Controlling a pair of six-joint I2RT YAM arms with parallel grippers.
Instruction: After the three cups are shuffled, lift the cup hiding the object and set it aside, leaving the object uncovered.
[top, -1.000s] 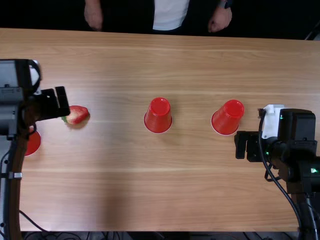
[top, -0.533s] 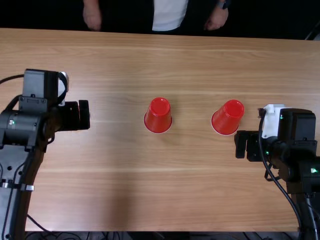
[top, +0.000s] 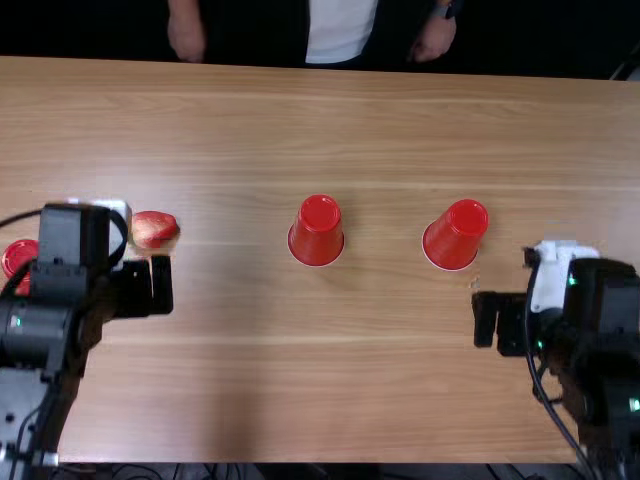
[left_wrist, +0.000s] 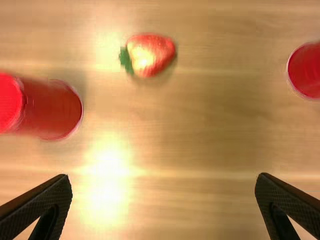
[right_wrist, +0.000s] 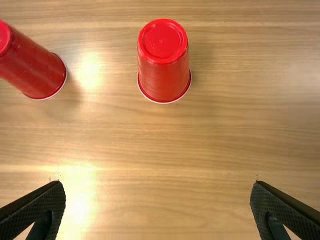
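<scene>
Object: a red strawberry (top: 155, 230) with a green cap is seen lying uncovered on the table (top: 330, 120), toward its left end.
Left cup: the left cup (left_wrist: 45, 107), red, is set to the left of the strawberry and apart from it. It is blurred in the left wrist view, but it can be seen to stand upside down.
Obstruction: in the top view the left cup is largely hidden behind the left arm (top: 60, 290), and only a red patch is seen at the table's left edge.
Middle cup: the middle cup (top: 318, 232) is stood upside down, base up, at the table's middle, well apart from the strawberry.
Right cup: the right cup (top: 456, 236) is stood upside down to the right of the middle cup, apart from it.
Left gripper: the left gripper (left_wrist: 161, 179) is released, its fingers spread wide with nothing held. It is placed just on the near side of the strawberry.
Right gripper: the right gripper (right_wrist: 155, 186) is likewise released and grasps nothing. It is placed on the near side of the right cup.
Left wrist view: the strawberry's green cap and more of the left cup are shown, with an edge of the middle cup.
Right wrist view: the flat base and pale rim of the right cup are shown, with the middle cup to its left.
</scene>
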